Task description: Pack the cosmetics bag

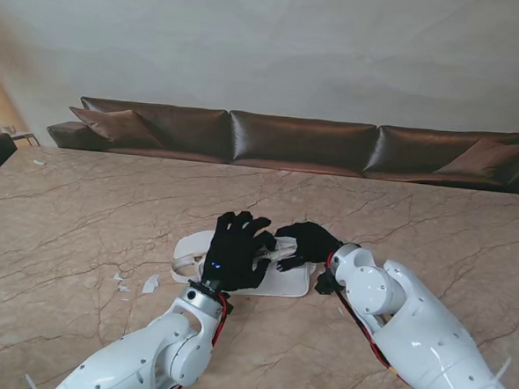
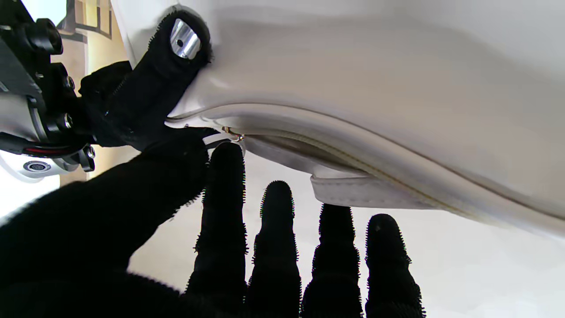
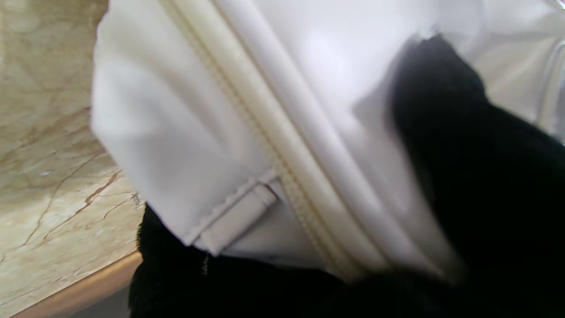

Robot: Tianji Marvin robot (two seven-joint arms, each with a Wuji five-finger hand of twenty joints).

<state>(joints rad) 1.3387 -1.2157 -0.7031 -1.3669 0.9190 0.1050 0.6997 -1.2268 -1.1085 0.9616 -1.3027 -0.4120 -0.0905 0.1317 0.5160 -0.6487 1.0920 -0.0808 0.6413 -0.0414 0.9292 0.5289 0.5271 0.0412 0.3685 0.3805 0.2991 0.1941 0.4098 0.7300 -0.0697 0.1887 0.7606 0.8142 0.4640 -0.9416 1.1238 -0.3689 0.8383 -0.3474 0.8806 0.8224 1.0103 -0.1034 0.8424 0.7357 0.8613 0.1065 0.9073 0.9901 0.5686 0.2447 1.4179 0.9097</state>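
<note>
Bag (image 1: 285, 280) lies flat on the table (image 1: 82, 210), mid-table, between both hands. Left hand (image 1: 236, 250) hovers over it, fingers spread, holding nothing. Right hand (image 1: 308, 243) grips its edge.

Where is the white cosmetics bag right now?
In the stand view, the cosmetics bag lies flat on the marble table near its middle, under the left hand and the right hand.

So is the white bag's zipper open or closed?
Closed where visible: both wrist views show the cosmetics bag zipper teeth meshed. The rest is hidden.
</note>
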